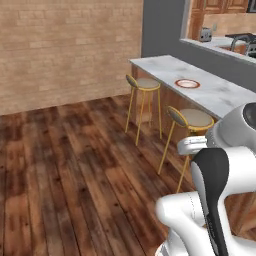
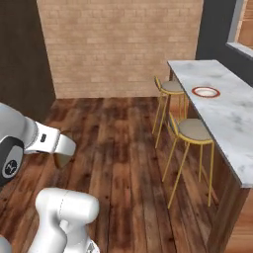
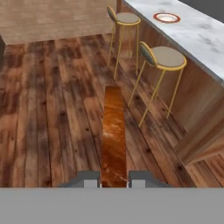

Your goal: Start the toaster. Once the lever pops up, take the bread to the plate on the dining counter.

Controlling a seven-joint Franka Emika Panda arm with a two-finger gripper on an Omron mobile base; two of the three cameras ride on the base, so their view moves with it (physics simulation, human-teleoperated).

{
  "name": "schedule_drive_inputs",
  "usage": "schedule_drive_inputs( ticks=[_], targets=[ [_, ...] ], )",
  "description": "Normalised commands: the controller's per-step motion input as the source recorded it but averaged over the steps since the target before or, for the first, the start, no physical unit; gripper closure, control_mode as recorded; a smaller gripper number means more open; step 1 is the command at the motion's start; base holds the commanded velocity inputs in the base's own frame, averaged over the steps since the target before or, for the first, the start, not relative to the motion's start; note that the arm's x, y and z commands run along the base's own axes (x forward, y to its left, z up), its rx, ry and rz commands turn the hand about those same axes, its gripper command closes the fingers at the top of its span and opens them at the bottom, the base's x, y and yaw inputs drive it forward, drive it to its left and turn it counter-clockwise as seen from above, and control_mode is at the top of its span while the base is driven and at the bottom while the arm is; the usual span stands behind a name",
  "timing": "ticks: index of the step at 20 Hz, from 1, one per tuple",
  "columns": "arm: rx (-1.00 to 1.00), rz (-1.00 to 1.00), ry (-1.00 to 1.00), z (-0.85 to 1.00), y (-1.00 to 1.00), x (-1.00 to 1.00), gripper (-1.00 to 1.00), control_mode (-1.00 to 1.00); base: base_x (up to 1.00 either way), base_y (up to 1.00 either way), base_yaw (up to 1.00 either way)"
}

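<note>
In the hand view my gripper (image 3: 113, 180) is shut on the bread (image 3: 113, 135), a brown slice seen edge-on that sticks out forward over the wooden floor. From the right base view the gripper (image 2: 61, 159) hangs low at the left with the brown bread (image 2: 63, 160) at its tip. The white plate (image 1: 187, 83) (image 2: 206, 92) (image 3: 166, 18) with a red-orange rim lies bare on the dining counter (image 1: 220, 97) (image 2: 232, 118) (image 3: 205, 37), ahead and to the right of the gripper. The grey toaster (image 1: 205, 34) stands far back, beyond the counter's grey ledge.
Two yellow-legged stools (image 1: 145, 84) (image 1: 194, 119) (image 2: 170, 88) (image 2: 194, 131) stand along the counter's near side, between me and the plate. A brick wall (image 1: 65, 45) closes the back. Open wooden floor (image 1: 75, 165) spreads to the left.
</note>
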Motion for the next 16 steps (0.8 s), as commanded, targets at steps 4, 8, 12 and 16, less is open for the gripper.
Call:
schedule_drive_inputs(
  ticks=[4, 8, 12, 16],
  targets=[
    [0.0, 0.0, 0.0, 0.0, 0.0, 0.0, 1.0, 1.0, 0.96, 0.71, -0.45],
    [0.0, 0.0, 0.0, 0.0, 0.0, 0.0, 1.0, 1.0, 0.93, 0.71, -0.54],
    [0.0, 0.0, 0.0, 0.0, 0.0, 0.0, 1.0, 1.0, 0.9, 0.85, -0.56],
    [0.0, 0.0, 0.0, 0.0, 0.0, 0.0, 1.0, 1.0, 0.72, 0.97, -0.52]
  ],
)
